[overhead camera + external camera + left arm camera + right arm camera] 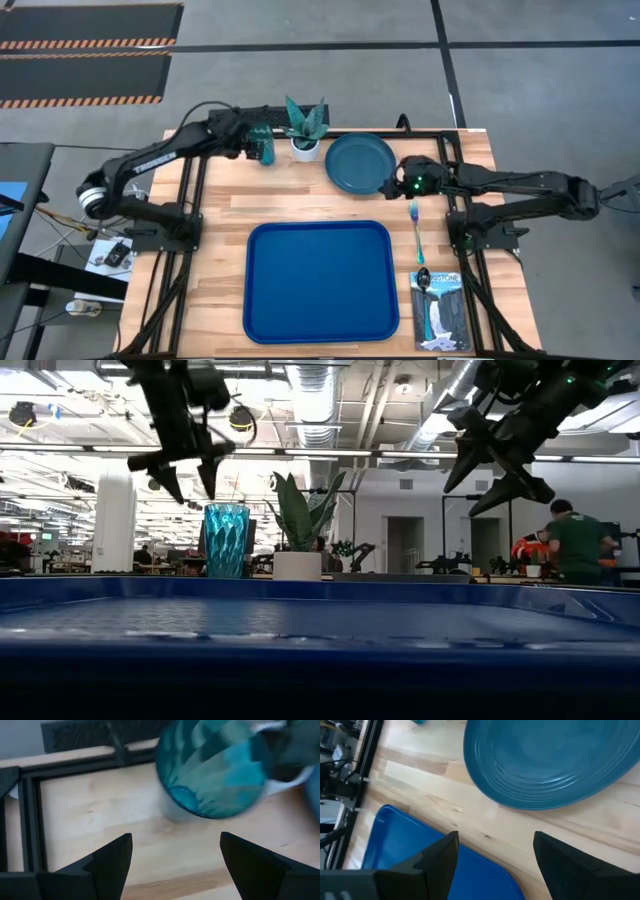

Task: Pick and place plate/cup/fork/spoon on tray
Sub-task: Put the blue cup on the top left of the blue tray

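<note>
Left wrist view: left gripper (175, 851) spread wide, empty, just short of cup (215, 772) beside plant pot (305, 148). Right gripper (495, 851) spread, empty, by plate (555, 760) edge, beyond tray (320, 280). Cup blurred, partly cut off.

White pot with spiky plant (305, 128); waterfall-photo booklet (440, 310) at the table's corner.
</note>
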You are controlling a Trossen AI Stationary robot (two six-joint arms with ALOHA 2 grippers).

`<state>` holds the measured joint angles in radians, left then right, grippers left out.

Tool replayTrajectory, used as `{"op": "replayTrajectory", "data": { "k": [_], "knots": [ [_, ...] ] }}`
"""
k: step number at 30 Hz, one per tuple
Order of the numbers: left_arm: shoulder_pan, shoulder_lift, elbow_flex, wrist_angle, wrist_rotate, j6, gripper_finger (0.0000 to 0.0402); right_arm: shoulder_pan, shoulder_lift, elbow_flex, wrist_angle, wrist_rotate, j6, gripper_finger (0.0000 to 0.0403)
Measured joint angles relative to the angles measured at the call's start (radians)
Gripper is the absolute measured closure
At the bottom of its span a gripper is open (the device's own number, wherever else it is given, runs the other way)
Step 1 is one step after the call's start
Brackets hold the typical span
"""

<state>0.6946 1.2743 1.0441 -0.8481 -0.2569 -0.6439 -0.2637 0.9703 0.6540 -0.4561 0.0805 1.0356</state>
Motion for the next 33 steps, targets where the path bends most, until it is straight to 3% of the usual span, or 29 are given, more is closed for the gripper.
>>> {"op": "replayTrajectory", "data": {
  "k": [9, 15, 23, 33],
  "knots": [
    [0.055, 0.031, 0.094, 0.043, 0.143, 0.018, 0.0113, 0.052, 0.0, 0.0, 0.0, 0.039, 0.038, 0.012],
    [0.072, 0.014, 0.157, 0.034, 0.035, -0.019, 0.0113, 0.074, 0.0, 0.0, 0.0, 0.057, 0.034, 0.012],
    [0.13, 0.085, 0.164, 0.037, 0.079, -0.001, 0.0113, 0.074, 0.0, 0.0, -0.001, 0.079, 0.029, 0.0121],
    [0.124, 0.177, 0.163, 0.024, 0.112, 0.038, 0.0113, 0.074, 0.0, 0.0, -0.001, 0.08, 0.03, 0.0121]
  ]
}}
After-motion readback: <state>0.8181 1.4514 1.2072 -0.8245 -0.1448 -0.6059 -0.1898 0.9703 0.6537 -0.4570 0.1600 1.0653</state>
